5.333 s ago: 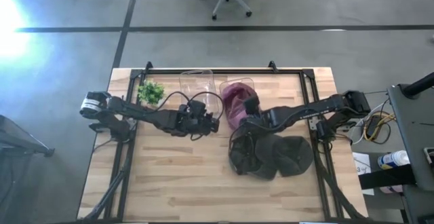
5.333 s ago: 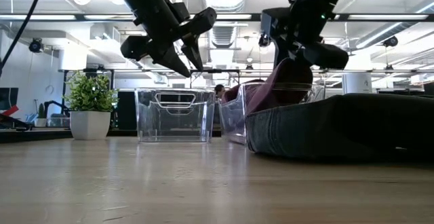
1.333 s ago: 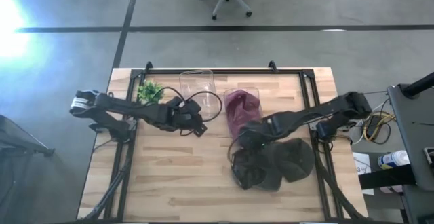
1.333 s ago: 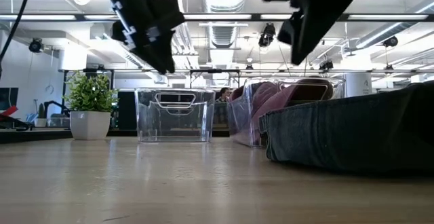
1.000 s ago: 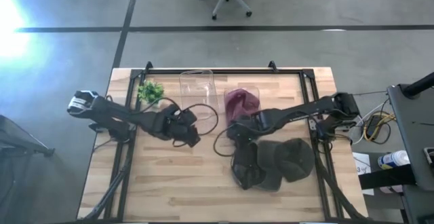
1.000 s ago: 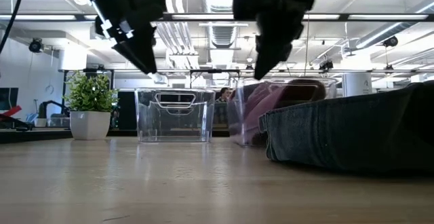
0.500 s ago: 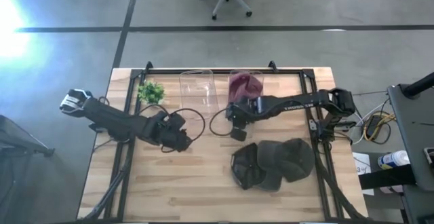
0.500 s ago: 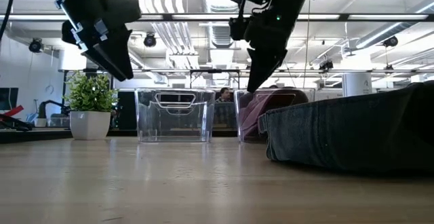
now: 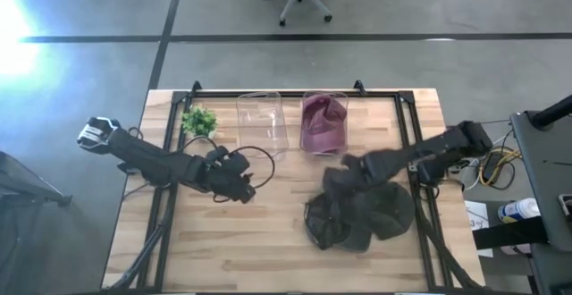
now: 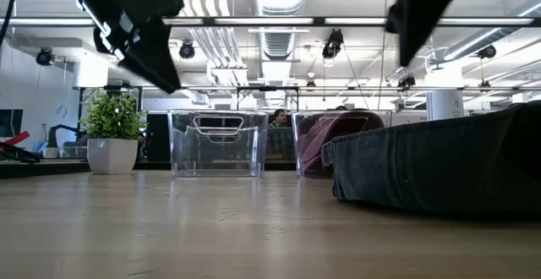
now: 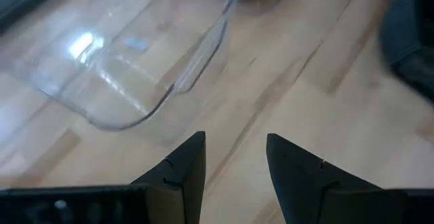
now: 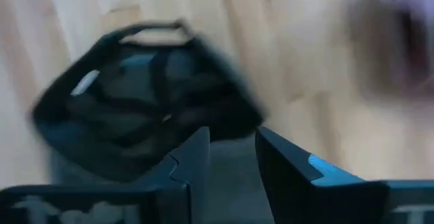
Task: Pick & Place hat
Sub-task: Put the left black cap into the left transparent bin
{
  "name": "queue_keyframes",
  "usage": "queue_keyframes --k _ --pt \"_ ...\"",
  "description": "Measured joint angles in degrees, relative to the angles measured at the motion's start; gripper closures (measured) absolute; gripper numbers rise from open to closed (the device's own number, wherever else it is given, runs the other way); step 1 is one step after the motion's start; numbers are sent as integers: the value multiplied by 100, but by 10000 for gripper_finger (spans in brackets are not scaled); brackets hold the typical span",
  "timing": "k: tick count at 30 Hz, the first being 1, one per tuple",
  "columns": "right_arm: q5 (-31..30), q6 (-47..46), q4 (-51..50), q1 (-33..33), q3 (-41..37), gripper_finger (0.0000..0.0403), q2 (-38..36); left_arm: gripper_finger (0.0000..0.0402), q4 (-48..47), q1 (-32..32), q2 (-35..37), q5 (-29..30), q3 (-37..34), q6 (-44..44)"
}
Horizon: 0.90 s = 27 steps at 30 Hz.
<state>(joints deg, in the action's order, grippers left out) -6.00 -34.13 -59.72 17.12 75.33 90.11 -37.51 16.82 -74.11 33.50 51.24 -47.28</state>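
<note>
My right gripper (image 9: 344, 172) swung back from the bin (image 9: 323, 123) over the hats (image 9: 359, 210) just below, fingers parted, empty; blind descent could snag two hats or miss.

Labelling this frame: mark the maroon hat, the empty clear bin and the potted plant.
maroon hat (image 9: 322, 123), high view, on its crown inside the right-hand bin.
empty clear bin (image 9: 260, 123), high view, on its see-through floor.
potted plant (image 9: 197, 121), high view, on its leaves.

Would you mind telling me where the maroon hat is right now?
In the high view, the maroon hat sits in the right clear bin at the table's far edge, beside the empty bin.
</note>
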Motion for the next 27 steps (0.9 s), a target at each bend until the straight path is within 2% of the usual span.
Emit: queue_keyframes --k 4,7,10,13,18,23,25,27 --pt "-470 -1324 19 528 -42 268 71 252 -376 -245 11 -627 -184 -715" --pt "-576 -1892 -13 716 -91 262 200 252 -444 -249 11 -746 -441 -1268" --pt "-252 -2520 -400 853 -209 261 287 252 -247 -239 11 -1069 -622 -1572" --pt "168 -3265 -470 861 -407 261 296 252 133 -51 9 -1312 -683 -1519" --pt "336 -3922 -208 701 -365 248 296 252 1387 178 9 -1234 -777 -469" --pt "519 -4202 -842 786 -425 218 355 252 3795 184 6 -1230 -1172 1614" --pt "618 -4331 -1106 959 -476 208 294 252 4807 -7 -70 -1439 -1270 2021" --pt "907 -4272 -1009 1164 -592 203 207 252 5512 -247 -243 -1969 -1280 2094"
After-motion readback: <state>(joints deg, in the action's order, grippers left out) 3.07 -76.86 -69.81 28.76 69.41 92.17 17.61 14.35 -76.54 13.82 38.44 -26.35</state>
